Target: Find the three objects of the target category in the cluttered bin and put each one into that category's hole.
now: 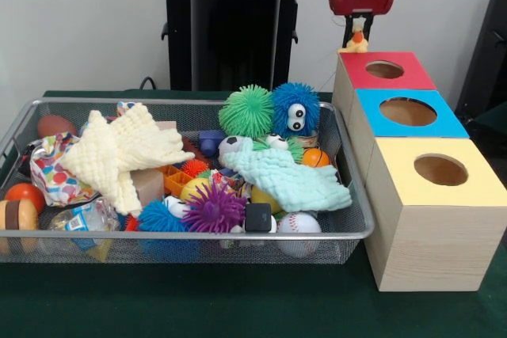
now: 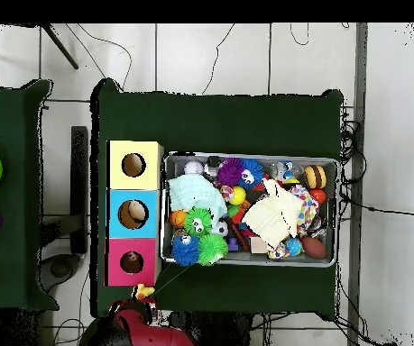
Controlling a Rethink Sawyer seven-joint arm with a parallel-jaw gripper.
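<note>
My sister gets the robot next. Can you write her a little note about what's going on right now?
Gripper: shut on a small yellow toy, held just behind the red-topped box.
Boxes: red, blue and yellow tops, one hole each, beside the mesh bin.
Bin: still crowded with spiky balls, cloths, a baseball and more.
Done: nothing clearly dropped in yet.
Left: drop this toy, then find the others.

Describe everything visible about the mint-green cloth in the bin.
The mint-green cloth is a soft, waffle-textured fabric lying crumpled and spread over toys at the end of the wire mesh bin nearest the boxes. One corner droops toward the white baseball; an orange ball sits at its far edge, and a green spiky ball stands beyond it.
</note>
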